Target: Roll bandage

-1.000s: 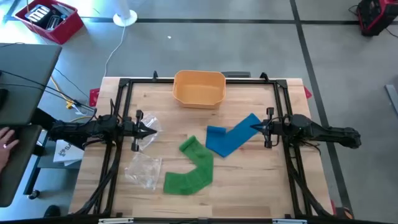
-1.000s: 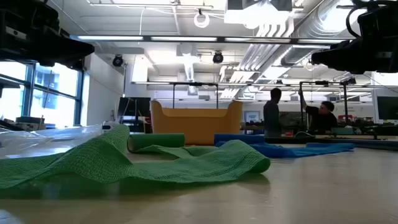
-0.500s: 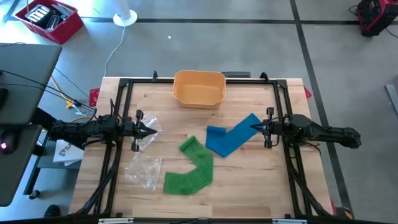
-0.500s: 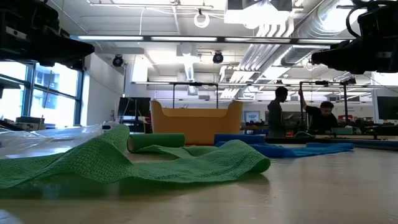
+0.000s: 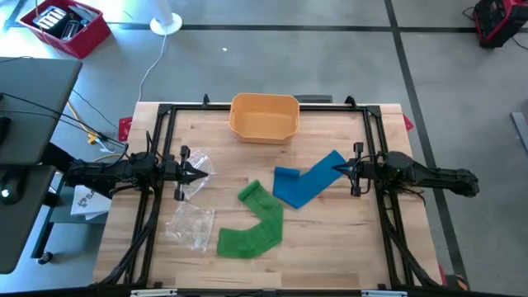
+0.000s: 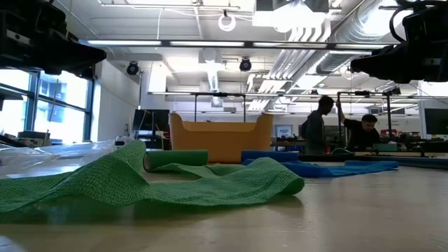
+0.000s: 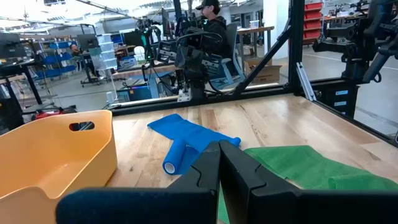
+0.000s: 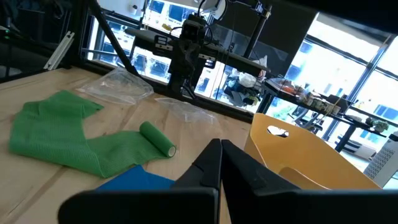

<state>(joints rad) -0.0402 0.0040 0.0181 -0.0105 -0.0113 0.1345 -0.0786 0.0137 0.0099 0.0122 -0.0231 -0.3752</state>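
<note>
Table [image 5: 330, 231]: wooden top seen from above, framed by a black rail; everything else is laid on it.
Left arm: stretched in from the table's left side; the left gripper [image 5: 200, 173] is held with its fingers pressed together, nothing between them, above the upper clear bag.
Right arm: stretched in from the table's right side; the right gripper [image 5: 337, 170] is likewise closed on nothing, at the upper end of the blue bandage.
Yellow bin [image 5: 264, 116]: placed at the far middle edge of the table, open side up.
Green bandage [image 5: 253, 226]: laid mostly unrolled in a curved strip near the table's middle front; a small rolled end [image 8: 157, 137] is seen at its upper tip, close to the blue bandage.
Blue bandage [image 5: 307, 179]: laid just right of the green one as a diagonal strip, partly unrolled, with a short rolled end [image 7: 175, 156] visible in the left wrist view.
Clear plastic bags: one [image 5: 190, 225] is left of the green bandage, another [image 5: 198, 165] under the left gripper.
People [image 6: 320, 126]: seen far behind the table in the low view.
</note>
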